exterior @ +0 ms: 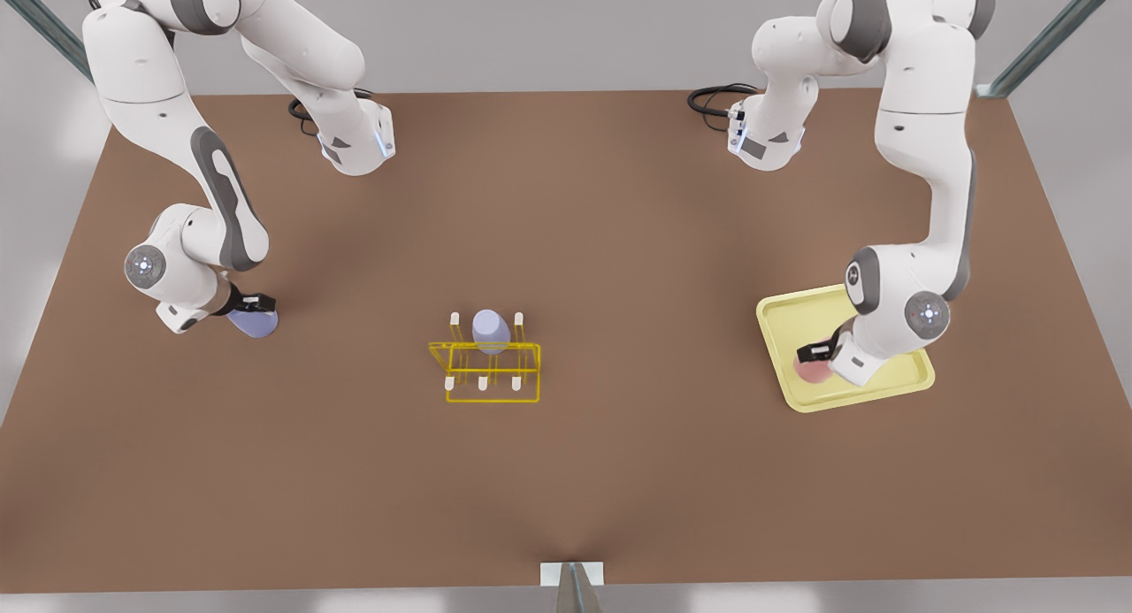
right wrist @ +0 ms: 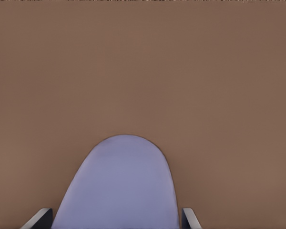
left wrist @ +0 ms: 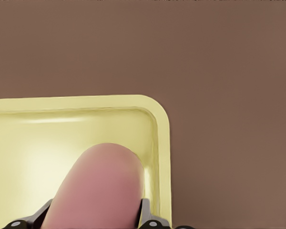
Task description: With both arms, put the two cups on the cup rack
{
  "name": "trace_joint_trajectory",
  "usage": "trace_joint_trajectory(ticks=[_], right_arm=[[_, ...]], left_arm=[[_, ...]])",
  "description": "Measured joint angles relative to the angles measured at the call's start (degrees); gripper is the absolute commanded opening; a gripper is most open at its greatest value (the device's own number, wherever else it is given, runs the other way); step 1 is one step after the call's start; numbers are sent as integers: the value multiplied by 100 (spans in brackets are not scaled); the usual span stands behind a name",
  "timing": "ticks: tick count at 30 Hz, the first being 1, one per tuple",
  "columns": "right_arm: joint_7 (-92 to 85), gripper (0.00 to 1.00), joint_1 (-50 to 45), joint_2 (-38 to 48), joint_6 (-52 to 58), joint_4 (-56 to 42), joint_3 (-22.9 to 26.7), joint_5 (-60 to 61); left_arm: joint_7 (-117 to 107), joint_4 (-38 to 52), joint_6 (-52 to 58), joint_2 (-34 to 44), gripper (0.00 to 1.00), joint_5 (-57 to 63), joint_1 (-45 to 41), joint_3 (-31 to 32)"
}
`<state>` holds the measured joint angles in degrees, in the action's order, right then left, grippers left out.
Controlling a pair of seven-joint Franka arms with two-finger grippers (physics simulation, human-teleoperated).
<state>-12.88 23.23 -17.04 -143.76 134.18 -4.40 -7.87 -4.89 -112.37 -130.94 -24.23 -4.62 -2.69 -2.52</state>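
The salmon pink cup [exterior: 814, 368] is on the pale yellow tray [exterior: 796, 317] at the front view's right. My left gripper [exterior: 818, 352] is shut on it, and in the left wrist view the pink cup [left wrist: 97, 186] sits between the two fingers [left wrist: 145, 214]. At the front view's left, my right gripper [exterior: 252, 305] is shut on a lavender cup [exterior: 254, 323], tilted just above the table. The right wrist view shows this lavender cup [right wrist: 119, 186] held between the fingers [right wrist: 189, 218]. The yellow wire cup rack [exterior: 493, 374] stands mid-table, with another lavender cup [exterior: 491, 330] on a back peg.
The tray's rounded corner [left wrist: 157, 114] lies close beside the pink cup. Brown table [exterior: 619, 241] stretches open between the rack and both arms. The arm bases and cables [exterior: 716, 100] are at the far edge. A small bracket [exterior: 572, 576] sits at the near edge.
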Motion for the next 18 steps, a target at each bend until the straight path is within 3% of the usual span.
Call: trace_joint_trajectory(ticks=[6,10,13,18], right_arm=[[-45,86,-3,52,9,-18,-6,9],[-77,86,-3,63,43,-46,-8,16],[-96,86,-2,77,69,-74,-18,20],[-118,86,-52,248,259,-245,-135,87]], left_arm=[[-650,854,391,-124,86,24,-319,978],[-1396,2417,665,-977,86,30,-1249,1145],[-2011,3685,778,-1742,86,-38,-1377,1463],[-2919,5070,856,-2563,86,-218,-1764,1779]])
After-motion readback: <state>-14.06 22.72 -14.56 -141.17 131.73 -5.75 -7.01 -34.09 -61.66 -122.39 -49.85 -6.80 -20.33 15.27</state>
